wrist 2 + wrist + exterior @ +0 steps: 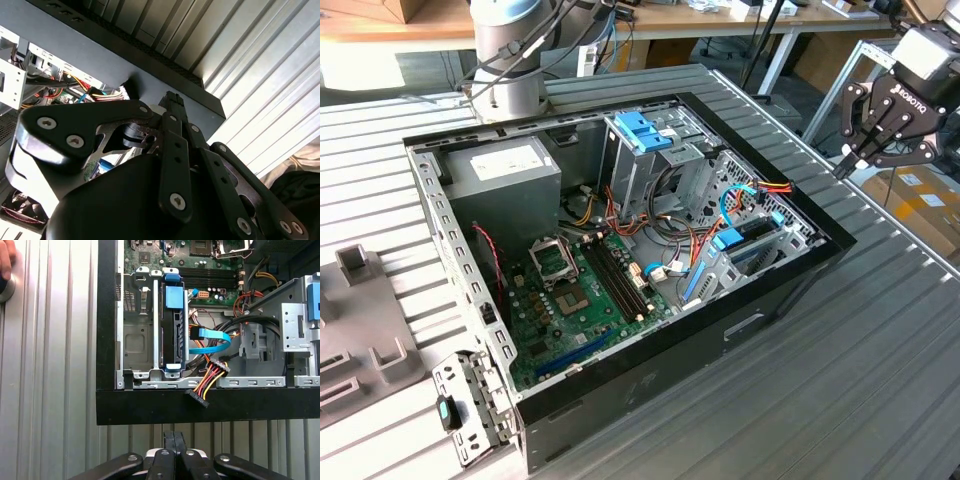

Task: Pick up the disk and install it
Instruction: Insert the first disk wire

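Exterior view: the open computer case [650,370] lies on the ribbed metal table [840,400]. The hand [847,165] hangs outside the case, off its far corner toward the exterior view's right. Its fingers are pressed together and carry nothing. The disk [750,248] appears to sit inside the case, on edge in the bay against the wall nearest the hand, with blue rail ends showing at either end.

Second wrist view: the hand [172,102] is seen from behind its linkage. The fingertips meet, with nothing between them, just outside the black wall of the case [100,45].

First wrist view: the hand [174,437] is again closed and empty, clear of the case's wall [150,407]. Just inside that wall the disk [172,335] stands in its bay, blue plastic at both ends. A flat blue data cable [212,340] and a coloured power lead [207,385] lie loose beside it. Whether either is plugged in cannot be determined.

Assessment: the disk is judged rigid, fairly dense for its size, smooth on its metal faces and sensitive to knocks. The long edges with the rails are the sound grip points. The labelled face and the connector end should be avoided.
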### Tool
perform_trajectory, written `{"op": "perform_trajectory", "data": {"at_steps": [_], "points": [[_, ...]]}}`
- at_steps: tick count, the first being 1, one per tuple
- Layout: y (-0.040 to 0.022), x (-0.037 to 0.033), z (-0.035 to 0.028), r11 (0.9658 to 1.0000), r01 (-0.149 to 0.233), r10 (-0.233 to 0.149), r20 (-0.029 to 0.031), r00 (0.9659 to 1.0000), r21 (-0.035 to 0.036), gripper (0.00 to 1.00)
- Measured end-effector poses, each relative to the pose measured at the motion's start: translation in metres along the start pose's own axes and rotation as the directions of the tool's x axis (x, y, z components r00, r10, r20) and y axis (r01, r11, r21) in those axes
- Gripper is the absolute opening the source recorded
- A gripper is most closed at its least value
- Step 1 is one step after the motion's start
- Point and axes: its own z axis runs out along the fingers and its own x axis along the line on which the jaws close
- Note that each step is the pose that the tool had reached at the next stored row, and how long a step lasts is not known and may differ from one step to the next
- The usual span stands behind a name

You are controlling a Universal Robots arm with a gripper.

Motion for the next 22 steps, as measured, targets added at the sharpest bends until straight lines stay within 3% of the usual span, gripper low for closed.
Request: {"op": "perform_trajectory", "data": {"at_steps": [12, 14, 15, 19, 22], "points": [[0.0, 0.0005, -0.0001, 1.0, 0.0, 0.0, 0.0, 1.0, 0.0, 0.11], [0.0, 0.0006, -0.0001, 1.0, 0.0, 0.0, 0.0, 1.0, 0.0, 0.24], [0.0, 0.0007, -0.0001, 1.0, 0.0, 0.0, 0.0, 1.0, 0.0, 0.24], [0.0, 0.0008, -0.0001, 1.0, 0.0, 0.0, 0.0, 1.0, 0.0, 0.42], [0.0, 0.0009, -0.0001, 1.0, 0.0, 0.0, 0.0, 1.0, 0.0, 0.42]]}}
